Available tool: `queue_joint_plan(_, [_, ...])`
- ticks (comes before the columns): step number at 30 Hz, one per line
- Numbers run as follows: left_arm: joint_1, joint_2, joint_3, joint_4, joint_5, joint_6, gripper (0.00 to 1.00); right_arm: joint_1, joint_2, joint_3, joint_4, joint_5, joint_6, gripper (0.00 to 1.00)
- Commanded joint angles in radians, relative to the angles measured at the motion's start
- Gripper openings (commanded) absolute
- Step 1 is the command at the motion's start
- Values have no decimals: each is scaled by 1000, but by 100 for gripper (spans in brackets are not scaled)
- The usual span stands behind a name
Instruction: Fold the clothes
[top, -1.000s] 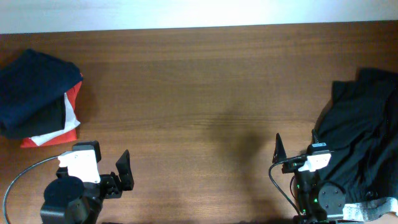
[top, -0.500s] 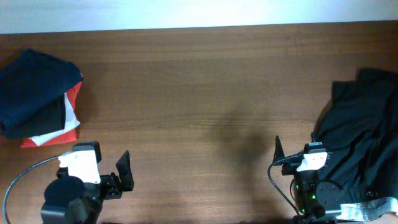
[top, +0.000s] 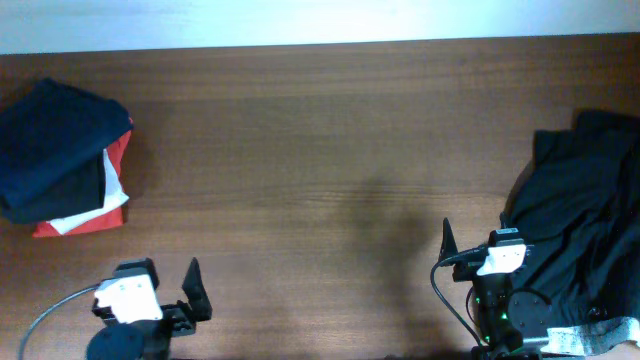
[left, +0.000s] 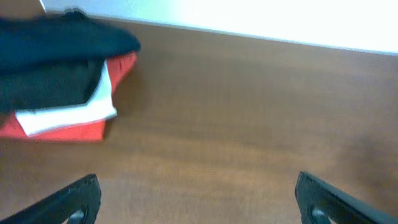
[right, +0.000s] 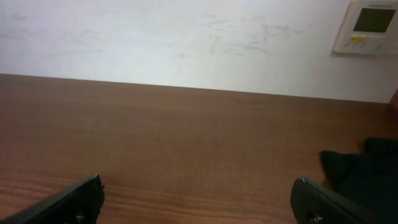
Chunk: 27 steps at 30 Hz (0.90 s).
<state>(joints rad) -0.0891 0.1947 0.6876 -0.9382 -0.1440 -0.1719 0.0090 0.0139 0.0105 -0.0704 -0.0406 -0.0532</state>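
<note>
Left pincer (left: 199, 208): fingers wide apart, gripping nothing, positioned at the near edge of the counter (top: 320, 150). Right pincer (right: 199, 205): fingers likewise apart and empty, also at the near edge. Just to the right of the right pincer, crumpled dark clothes (top: 585, 210) lie heaped along the counter's right edge. A folded stack (top: 60, 160), navy over white and red, sits by the left edge. Open wood runs across the middle to the far edge, below a white wall (right: 186, 37).
</note>
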Motion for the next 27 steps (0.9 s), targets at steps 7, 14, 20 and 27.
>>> queue_joint_plan(7, [5,-190,-678,870,19,40,99,-3,-7,-5,-5,12,-2,99])
queue_joint_plan(14, [5,-190,-679,863,69,64,99,-3,-7,-5,-5,12,-2,99])
queue_joint_plan(20, [5,-190,-679,863,69,64,99,-3,-7,-5,-5,12,-2,99])
queue_joint_plan(27, [5,-190,-679,863,69,64,99,-3,-7,-5,-5,12,-2,99])
